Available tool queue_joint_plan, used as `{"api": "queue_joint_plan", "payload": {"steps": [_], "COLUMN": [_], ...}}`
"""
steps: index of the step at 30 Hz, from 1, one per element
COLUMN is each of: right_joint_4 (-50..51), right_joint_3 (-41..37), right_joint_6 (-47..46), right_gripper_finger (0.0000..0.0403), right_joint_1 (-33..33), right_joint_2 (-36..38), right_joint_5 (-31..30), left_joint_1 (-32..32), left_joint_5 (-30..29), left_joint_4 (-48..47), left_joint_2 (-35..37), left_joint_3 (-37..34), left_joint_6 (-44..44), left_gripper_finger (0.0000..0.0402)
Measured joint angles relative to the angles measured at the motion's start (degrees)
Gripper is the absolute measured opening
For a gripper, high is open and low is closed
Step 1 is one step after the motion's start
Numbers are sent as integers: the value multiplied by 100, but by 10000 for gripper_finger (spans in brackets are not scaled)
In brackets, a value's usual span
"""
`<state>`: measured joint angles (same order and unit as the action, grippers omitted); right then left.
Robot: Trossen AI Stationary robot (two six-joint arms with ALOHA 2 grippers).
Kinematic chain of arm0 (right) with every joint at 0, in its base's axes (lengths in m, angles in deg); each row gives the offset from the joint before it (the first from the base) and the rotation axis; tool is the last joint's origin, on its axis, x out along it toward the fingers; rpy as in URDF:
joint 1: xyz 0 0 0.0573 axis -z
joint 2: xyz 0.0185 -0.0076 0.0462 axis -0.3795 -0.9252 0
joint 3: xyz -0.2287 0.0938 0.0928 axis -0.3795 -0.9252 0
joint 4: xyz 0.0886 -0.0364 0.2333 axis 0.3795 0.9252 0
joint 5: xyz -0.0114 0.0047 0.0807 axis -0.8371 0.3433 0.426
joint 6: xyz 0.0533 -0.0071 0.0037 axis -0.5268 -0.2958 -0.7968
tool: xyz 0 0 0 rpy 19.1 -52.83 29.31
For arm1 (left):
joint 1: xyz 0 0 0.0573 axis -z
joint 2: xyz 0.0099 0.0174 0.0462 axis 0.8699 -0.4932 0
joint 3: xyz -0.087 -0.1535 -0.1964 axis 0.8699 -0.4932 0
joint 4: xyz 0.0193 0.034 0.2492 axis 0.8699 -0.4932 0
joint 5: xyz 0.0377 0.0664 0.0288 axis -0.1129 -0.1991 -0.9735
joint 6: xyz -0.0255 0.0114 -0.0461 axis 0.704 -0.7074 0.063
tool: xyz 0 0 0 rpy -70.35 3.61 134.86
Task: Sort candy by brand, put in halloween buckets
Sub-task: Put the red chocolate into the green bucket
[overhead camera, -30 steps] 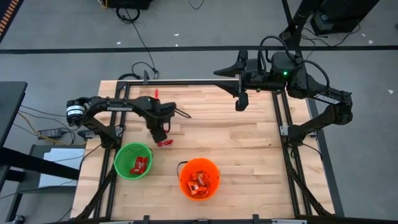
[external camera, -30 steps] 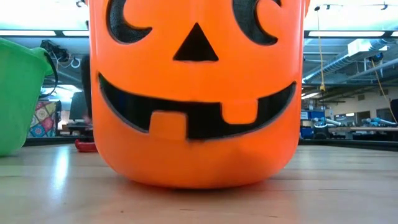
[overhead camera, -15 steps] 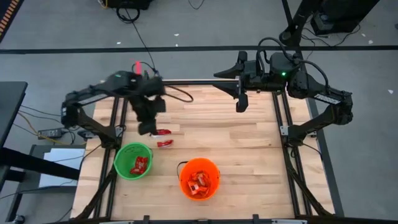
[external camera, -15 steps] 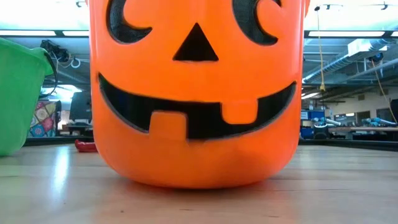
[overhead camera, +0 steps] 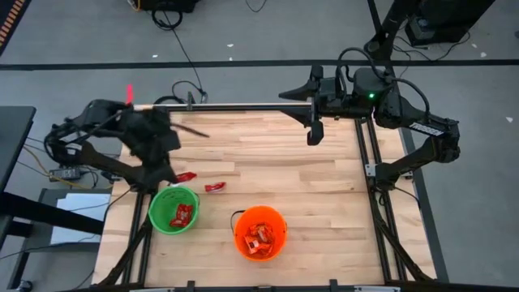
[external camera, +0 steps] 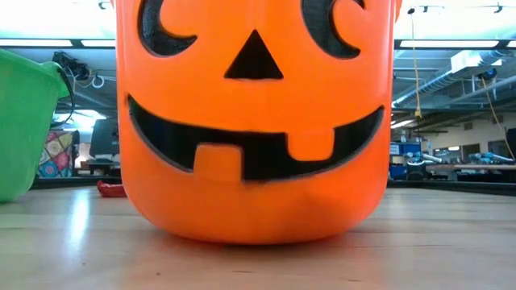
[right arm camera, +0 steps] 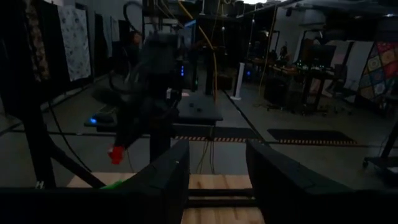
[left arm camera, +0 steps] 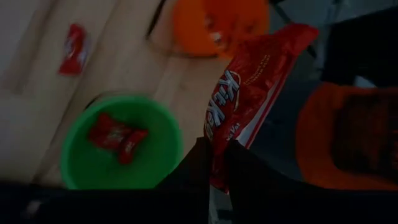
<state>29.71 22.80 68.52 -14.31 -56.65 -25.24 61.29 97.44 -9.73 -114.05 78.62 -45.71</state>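
The left claw [overhead camera: 173, 172] hangs well above the green bucket, its fingers closed on a red KitKat wrapper [left arm camera: 249, 93]. Red candies [overhead camera: 183, 215] lie inside the green bucket. A second red candy [overhead camera: 215, 186] lies on the tabletop [overhead camera: 324, 195] just beyond the green bucket. Beside the green bucket stands the orange pumpkin bucket [overhead camera: 260, 233], holding orange-wrapped candies [overhead camera: 260, 237]. The right claw [overhead camera: 315, 131] waits at the tabletop's far edge, fingers parted and empty.

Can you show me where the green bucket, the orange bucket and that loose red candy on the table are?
green bucket [overhead camera: 154, 212]: high view, on its left rim.
orange bucket [overhead camera: 280, 222]: high view, on its right rim.
loose red candy [overhead camera: 215, 187]: high view, middle of the wrapper.
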Motion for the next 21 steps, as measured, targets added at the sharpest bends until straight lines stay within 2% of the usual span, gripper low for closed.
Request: {"api": "queue_joint_plan", "payload": {"steps": [6,12,17,21], "right_joint_4": [-128,-148,-185,-293], "right_joint_3": [0,0,0,0], "right_joint_6": [-17,-159,-162,-123], "right_gripper_finger": [170,170,170,170], "right_joint_1": [0,0,-2,0], "right_joint_2": [0,0,0,0], "right_joint_5": [0,1,1,1], "left_joint_1": [366,712,844,845], "left_joint_5": [-251,441,272,221], "left_joint_4": [39,18,91,466], "left_joint_2": [661,1004,1019,1013], "left_joint_3": [-1362,-2738,-3254,-3353], "left_joint_6": [469,625,643,637], "left_gripper_finger": [40,40,52,101]}}
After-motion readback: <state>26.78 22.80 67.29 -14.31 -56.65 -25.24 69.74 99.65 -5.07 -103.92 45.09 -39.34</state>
